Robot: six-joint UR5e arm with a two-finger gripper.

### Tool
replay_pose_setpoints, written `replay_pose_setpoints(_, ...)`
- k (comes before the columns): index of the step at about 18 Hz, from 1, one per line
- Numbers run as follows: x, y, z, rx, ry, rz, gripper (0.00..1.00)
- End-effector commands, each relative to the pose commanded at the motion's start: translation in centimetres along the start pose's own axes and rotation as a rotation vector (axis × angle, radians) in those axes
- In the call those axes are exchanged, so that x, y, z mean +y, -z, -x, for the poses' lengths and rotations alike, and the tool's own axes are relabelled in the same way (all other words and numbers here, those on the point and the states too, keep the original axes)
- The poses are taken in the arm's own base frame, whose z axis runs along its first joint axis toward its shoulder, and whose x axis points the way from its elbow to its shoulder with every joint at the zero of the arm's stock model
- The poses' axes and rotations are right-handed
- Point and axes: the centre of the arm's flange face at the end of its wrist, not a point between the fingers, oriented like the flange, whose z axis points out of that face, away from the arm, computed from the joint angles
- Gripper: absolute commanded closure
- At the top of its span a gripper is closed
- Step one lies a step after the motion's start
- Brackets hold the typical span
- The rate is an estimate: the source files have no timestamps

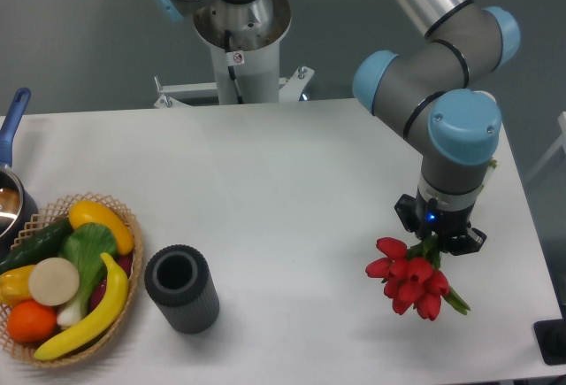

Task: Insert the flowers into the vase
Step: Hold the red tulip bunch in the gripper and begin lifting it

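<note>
The flowers (pixel 409 281), a bunch of red tulip buds with short green stems, hang at the right side of the table, just under my gripper (pixel 435 242). The gripper points straight down and is shut on the bunch's green stems; its fingertips are mostly hidden behind the buds and leaves. The vase (pixel 181 288), a dark grey ribbed cylinder with a thick round rim, stands upright near the front left of the table, far to the left of the gripper, its mouth open and empty.
A wicker basket (pixel 124 323) of fruit and vegetables sits at the front left, right beside the vase. A pot with a blue handle (pixel 12 119) is at the left edge. The robot base (pixel 239 40) stands behind the table. A dark object (pixel 553 342) lies at the front right corner.
</note>
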Motion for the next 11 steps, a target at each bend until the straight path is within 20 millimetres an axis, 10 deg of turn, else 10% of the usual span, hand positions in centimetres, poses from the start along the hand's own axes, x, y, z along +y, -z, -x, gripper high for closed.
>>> replay_pose_setpoints(11,-3.1,2.9,-1.9,0.04,0.123,-0.211,0.97)
